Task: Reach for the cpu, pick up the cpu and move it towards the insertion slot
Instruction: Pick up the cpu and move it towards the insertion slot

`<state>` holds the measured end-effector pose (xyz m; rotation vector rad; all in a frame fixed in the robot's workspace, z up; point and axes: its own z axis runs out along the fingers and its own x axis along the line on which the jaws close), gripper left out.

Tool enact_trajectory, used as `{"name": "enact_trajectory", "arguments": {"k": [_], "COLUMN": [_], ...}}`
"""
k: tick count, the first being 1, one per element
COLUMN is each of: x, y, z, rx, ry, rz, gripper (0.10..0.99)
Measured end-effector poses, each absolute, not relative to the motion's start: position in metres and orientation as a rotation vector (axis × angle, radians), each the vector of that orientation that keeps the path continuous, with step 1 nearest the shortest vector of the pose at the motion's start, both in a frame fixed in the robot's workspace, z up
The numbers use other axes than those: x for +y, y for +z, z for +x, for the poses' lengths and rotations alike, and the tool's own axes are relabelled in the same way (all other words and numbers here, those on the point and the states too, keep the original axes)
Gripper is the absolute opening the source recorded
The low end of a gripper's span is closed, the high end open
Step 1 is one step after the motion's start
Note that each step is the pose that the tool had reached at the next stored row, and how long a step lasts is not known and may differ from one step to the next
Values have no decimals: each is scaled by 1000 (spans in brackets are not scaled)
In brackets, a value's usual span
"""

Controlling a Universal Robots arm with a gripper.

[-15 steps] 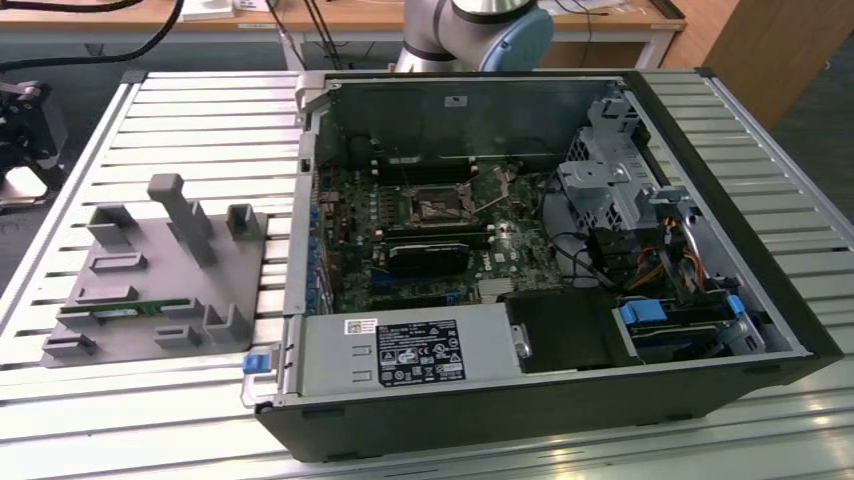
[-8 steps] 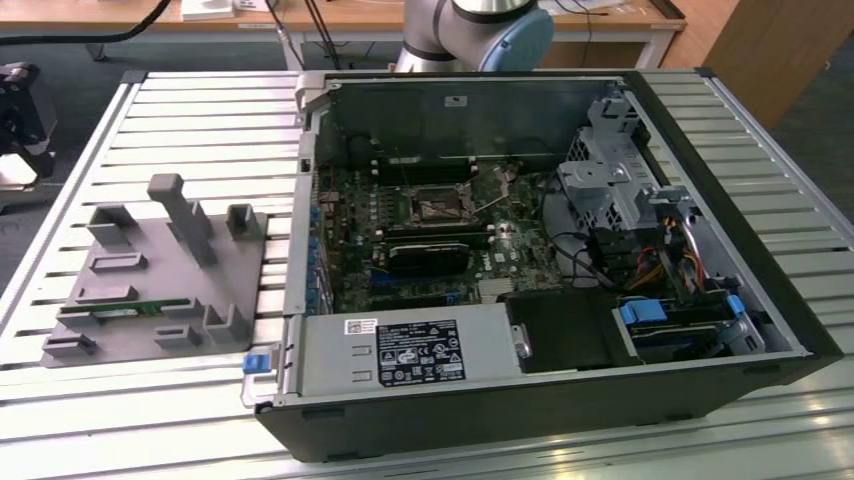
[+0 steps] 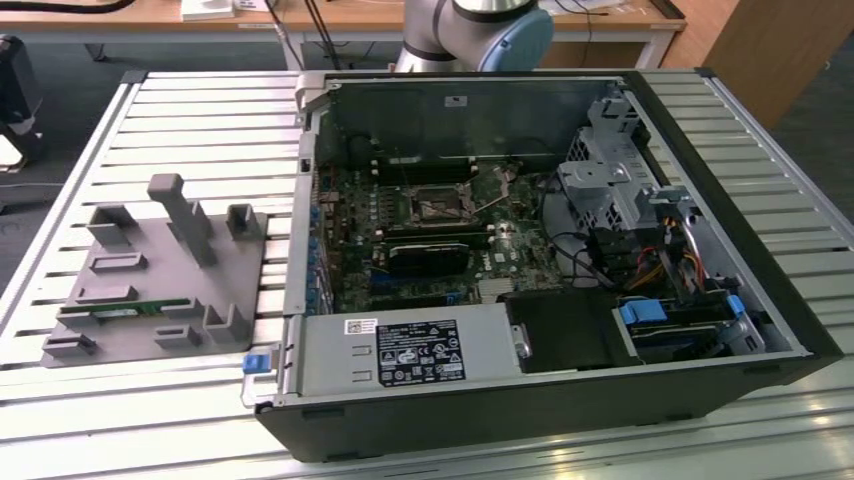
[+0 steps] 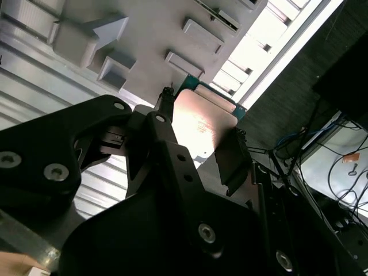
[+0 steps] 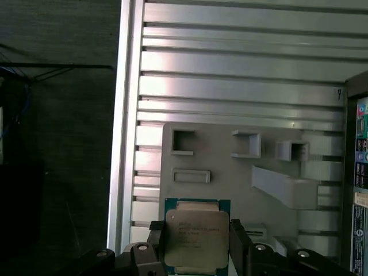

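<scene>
The gripper [image 5: 197, 244] is clenched on the cpu [image 5: 197, 234]. In both wrist views its two black fingers [image 5: 240, 244] press on opposite edges of the chip, and the silvery top with its green rim sits squarely between the jaws. In the first wrist view the cpu's edge nearest the gripper body is cut off by the picture's border, and the print on its lid is too faint to make out. In the second wrist view the gripper's [image 4: 202, 115] dark linkage covers the near part of the cpu [image 4: 198, 123], and glare washes out the lid. The chip's underside is hidden in both. Beyond the jaws lies the grey tray [image 5: 221, 190] with its recesses and posts, resting on the slatted metal table [image 5: 230, 75]. The cpu looks raised off the tray, though how far clear I cannot tell. Off to one side of the jaws, a strip of the open computer case [image 5: 361, 172] is cut by the picture's edge. In the exterior view the insertion slot [image 3: 438, 207] sits on the board inside the computer case [image 3: 534, 410], well apart from the grey tray [image 3: 147, 285] on the exterior view's left. Its wire lever is hard to pick out among the cables. The arm [image 3: 481, 35] there is cut off at the frame's edge, behind the case's far wall.
</scene>
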<state>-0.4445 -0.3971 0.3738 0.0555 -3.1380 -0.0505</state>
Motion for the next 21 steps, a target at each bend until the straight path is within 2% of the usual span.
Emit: {"name": "enact_trajectory", "arguments": {"k": [15, 21], "x": [-395, -394], "y": [414, 417], "z": [-444, -435], "rx": [-3138, -3138], "ry": [-49, -49], "rz": [56, 54], "gripper": [541, 541]}}
